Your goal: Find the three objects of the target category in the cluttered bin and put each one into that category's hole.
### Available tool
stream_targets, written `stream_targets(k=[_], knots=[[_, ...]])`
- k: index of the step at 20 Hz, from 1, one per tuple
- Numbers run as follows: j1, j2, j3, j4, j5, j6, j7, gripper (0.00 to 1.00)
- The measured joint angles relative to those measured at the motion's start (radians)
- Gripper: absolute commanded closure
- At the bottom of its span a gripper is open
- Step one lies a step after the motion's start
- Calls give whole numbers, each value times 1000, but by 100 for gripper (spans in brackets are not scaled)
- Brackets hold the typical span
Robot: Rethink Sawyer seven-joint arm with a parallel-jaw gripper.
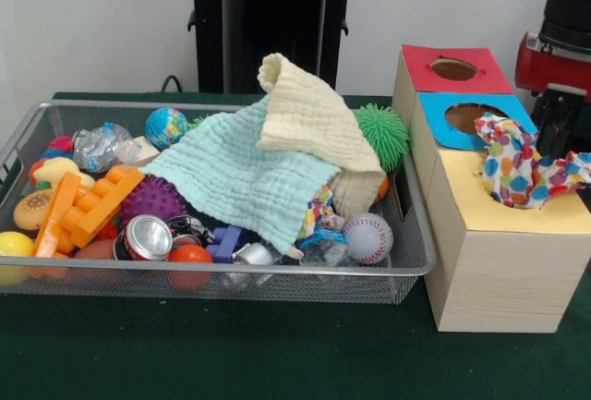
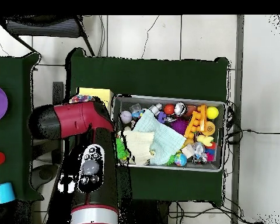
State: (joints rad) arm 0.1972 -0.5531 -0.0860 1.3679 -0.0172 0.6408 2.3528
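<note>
Step in hand: delivery of the first cloth. The target category is judged to be cloths, since a dotted cloth [image 1: 517,169] sits at the yellow hole of the box [image 1: 499,271].

**Tool state**
- The gripper [image 1: 558,137] hangs just behind the dotted cloth, over the right end of the box.
- It cannot be told whether the tool is pressed together or pinching the cloth; the cloth hides its tip.
- In the overhead view the arm [image 2: 78,119] covers the box almost entirely.

**Position of task items**
- Dotted cloth: bunched on the yellow box top [image 1: 554,215], partly in the hole, with most of it above the surface and one end trailing right.
- Teal cloth [image 1: 240,178]: in the bin [image 1: 231,275], spread over the toys at centre.
- Cream cloth [image 1: 309,114]: in the bin, lying on the teal cloth's far right part, one corner standing up.
- The red and blue holes are open and unused.

**Next move (judgement)**
1. Push or drop the dotted cloth fully through the yellow hole; it does not appear seated.
2. Lift clear of the box and move over the bin.
3. Take the cream cloth first, as it lies on top. Pinch its raised corner to avoid dragging the teal cloth or the green ball [image 1: 383,132] beside it.
</note>
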Motion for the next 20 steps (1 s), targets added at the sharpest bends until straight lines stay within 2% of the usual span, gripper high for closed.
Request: stream_targets(k=[12,20], knots=[[0,25,-25,-42,-1,-171,0,100],[30,31,-85,-46,-2,-189,0,100]])
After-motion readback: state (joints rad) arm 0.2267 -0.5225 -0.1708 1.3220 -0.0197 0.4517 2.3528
